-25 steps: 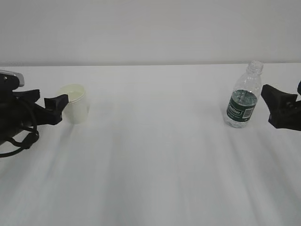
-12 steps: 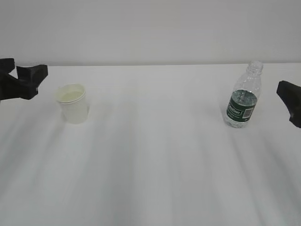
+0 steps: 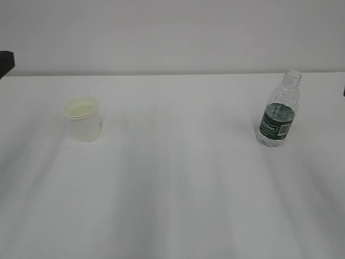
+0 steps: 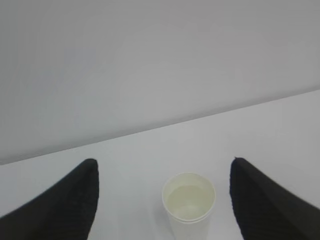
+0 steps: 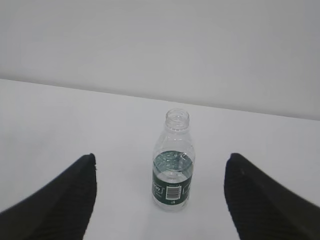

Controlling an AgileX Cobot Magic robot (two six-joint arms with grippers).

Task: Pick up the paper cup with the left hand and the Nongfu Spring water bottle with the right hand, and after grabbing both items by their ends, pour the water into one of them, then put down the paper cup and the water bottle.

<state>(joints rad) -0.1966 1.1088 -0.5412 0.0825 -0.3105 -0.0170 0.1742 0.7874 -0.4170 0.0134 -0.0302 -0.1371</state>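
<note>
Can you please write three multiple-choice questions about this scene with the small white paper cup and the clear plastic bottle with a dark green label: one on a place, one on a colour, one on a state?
1. In the exterior view, where does the small white paper cup stand relative to the clear ribbed plastic bottle with the dark green label?
A. to its left
B. to its right
C. on top of it

2. What colour is the bottle's label?
A. red
B. dark green
C. yellow

3. How do the two black grippers stand?
A. both open, holding nothing
B. both shut on the cup
C. left shut on the bottle

Answers:
1 A, the cup is left on the white table, far apart from the bottle.
2 B, green with white print.
3 A, the left gripper and the right gripper show wide-spread fingers touching nothing.
</note>
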